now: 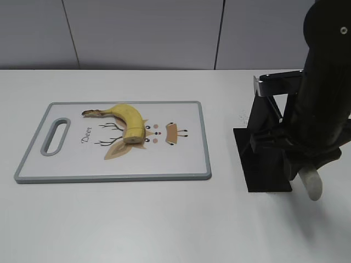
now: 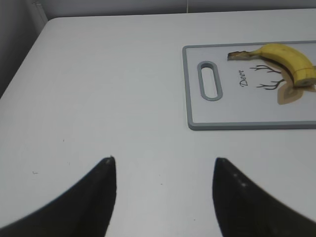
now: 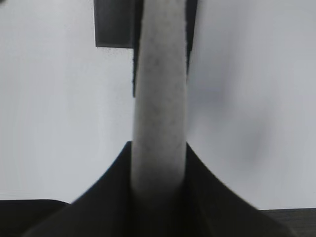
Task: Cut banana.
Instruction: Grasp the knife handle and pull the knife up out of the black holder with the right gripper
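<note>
The banana (image 1: 127,118), a short curved yellow piece with a dark stem and one flat cut end, lies on the white cutting board (image 1: 205,148). It also shows in the left wrist view (image 2: 289,57), on the board (image 2: 186,89). My left gripper (image 2: 163,160) is open and empty above bare table left of the board; it is out of the exterior view. My right gripper (image 3: 159,148) is shut on a whitish knife handle (image 3: 160,98). In the exterior view the handle's end (image 1: 311,185) sticks out below the arm beside the black knife stand (image 1: 266,159). Most of the blade is hidden.
The board has a grey rim, a handle slot (image 1: 55,137) at its left end and tan printed deer drawings (image 1: 173,133). The black stand sits on the table right of the board. A grey wall runs behind the white table.
</note>
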Tool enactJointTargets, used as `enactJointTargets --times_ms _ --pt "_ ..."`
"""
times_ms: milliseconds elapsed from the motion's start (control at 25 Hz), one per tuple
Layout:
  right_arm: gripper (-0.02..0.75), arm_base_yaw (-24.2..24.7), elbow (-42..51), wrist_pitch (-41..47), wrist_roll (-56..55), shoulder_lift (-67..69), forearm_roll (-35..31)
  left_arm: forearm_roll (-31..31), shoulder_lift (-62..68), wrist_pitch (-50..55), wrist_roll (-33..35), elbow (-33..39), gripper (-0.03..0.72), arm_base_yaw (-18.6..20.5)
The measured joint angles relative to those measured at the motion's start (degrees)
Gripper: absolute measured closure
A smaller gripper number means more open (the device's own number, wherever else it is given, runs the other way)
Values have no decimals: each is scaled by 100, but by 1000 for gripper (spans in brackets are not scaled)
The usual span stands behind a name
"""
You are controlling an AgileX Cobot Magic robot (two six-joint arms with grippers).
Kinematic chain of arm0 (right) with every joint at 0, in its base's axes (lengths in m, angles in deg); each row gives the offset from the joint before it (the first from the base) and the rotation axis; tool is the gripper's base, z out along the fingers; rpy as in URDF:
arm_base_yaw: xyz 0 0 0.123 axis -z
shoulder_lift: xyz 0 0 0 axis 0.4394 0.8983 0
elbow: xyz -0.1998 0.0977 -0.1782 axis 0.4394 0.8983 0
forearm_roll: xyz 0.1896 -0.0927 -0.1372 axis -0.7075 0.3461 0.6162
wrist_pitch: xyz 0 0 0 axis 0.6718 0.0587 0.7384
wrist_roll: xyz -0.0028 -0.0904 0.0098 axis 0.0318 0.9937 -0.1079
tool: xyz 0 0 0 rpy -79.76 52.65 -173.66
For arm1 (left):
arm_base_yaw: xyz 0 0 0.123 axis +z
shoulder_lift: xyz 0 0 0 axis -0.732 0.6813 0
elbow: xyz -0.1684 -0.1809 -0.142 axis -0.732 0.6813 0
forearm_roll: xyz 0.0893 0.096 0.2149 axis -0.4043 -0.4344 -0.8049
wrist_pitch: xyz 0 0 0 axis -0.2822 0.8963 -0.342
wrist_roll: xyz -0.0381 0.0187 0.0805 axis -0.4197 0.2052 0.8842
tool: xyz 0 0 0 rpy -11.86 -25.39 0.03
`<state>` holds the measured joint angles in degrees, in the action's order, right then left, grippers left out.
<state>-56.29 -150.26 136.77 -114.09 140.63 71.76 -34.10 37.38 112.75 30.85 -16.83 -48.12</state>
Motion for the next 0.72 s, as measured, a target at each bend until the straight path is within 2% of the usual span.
enactJointTargets --times_ms 720 --pt "566 -5 0 -181 -345 -988 89 0 0 -4 0 0 97 0"
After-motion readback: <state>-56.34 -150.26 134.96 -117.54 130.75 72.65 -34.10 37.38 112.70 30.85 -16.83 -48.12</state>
